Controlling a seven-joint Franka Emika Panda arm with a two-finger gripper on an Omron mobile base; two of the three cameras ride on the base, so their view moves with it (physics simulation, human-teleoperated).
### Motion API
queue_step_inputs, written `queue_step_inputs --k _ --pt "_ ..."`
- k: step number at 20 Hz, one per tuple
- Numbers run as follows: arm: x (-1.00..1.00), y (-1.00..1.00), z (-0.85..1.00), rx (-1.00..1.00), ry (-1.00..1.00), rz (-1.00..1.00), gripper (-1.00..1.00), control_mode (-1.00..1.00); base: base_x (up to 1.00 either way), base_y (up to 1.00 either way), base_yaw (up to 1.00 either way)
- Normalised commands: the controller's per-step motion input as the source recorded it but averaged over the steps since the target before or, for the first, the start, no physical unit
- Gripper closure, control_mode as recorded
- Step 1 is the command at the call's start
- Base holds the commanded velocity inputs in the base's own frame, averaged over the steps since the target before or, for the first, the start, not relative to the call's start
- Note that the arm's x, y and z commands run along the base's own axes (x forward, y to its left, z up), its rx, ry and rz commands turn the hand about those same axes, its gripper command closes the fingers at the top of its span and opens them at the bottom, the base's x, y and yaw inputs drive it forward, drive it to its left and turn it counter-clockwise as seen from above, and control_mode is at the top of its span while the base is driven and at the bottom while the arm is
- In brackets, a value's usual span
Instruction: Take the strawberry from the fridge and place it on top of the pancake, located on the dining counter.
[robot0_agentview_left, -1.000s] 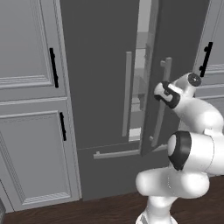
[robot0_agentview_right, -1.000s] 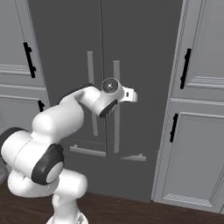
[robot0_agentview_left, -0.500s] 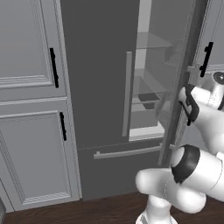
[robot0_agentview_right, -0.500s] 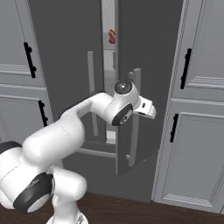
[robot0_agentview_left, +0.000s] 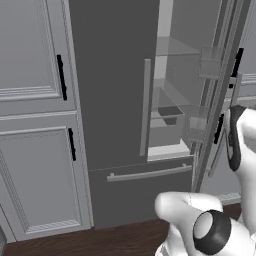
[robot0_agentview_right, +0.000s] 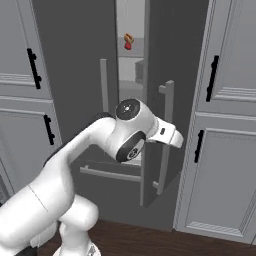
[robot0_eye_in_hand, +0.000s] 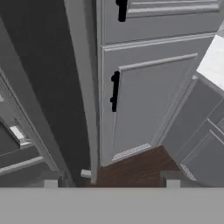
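Observation:
The fridge (robot0_agentview_right: 70, 75) has its left door shut and its right door (robot0_agentview_right: 160, 60) swung out. Seen in the left base view, that door (robot0_agentview_left: 220, 100) stands edge-on beside the pale interior and its glass shelves (robot0_agentview_left: 172, 47). On an upper shelf, through the gap, lies the tiny red strawberry (robot0_agentview_right: 128, 46). My gripper (robot0_agentview_right: 175, 140) hangs just beside the right door's silver handle (robot0_agentview_right: 167, 125), clear of it. Its tips (robot0_eye_in_hand: 50, 183) stand wide apart in the hand view, open, with nothing between them. The pancake is out of view.
An orange-brown hot-dog-like item (robot0_agentview_right: 128, 37) lies just above the strawberry. Grey panelled cabinets with black handles (robot0_agentview_right: 212, 77) flank the fridge (robot0_agentview_left: 115, 100). The hand view looks past the door's edge (robot0_eye_in_hand: 83, 87) at wooden floor (robot0_eye_in_hand: 135, 168) and a white slab corner (robot0_eye_in_hand: 214, 61), perhaps the dining counter.
The fridge's right door has swung from barely ajar to wide open. The gripper, earlier shut on the door's handle, has let go and opened.

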Motion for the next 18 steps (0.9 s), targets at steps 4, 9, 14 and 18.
queue_step_inputs --k 4,9,14,18 --pt "-0.59 1.0 0.45 -0.55 0.05 0.09 -1.0 -1.0 0.0 0.0 0.0" --pt "-0.16 1.0 0.24 -0.57 0.28 0.15 -1.0 -1.0 0.0 0.0 0.0" --pt "0.49 0.98 0.06 -0.62 0.68 0.16 -1.0 -1.0 0.0 0.0 0.0" --pt "0.51 0.22 0.0 -0.35 0.46 0.09 -1.0 -1.0 0.0 0.0 0.0"
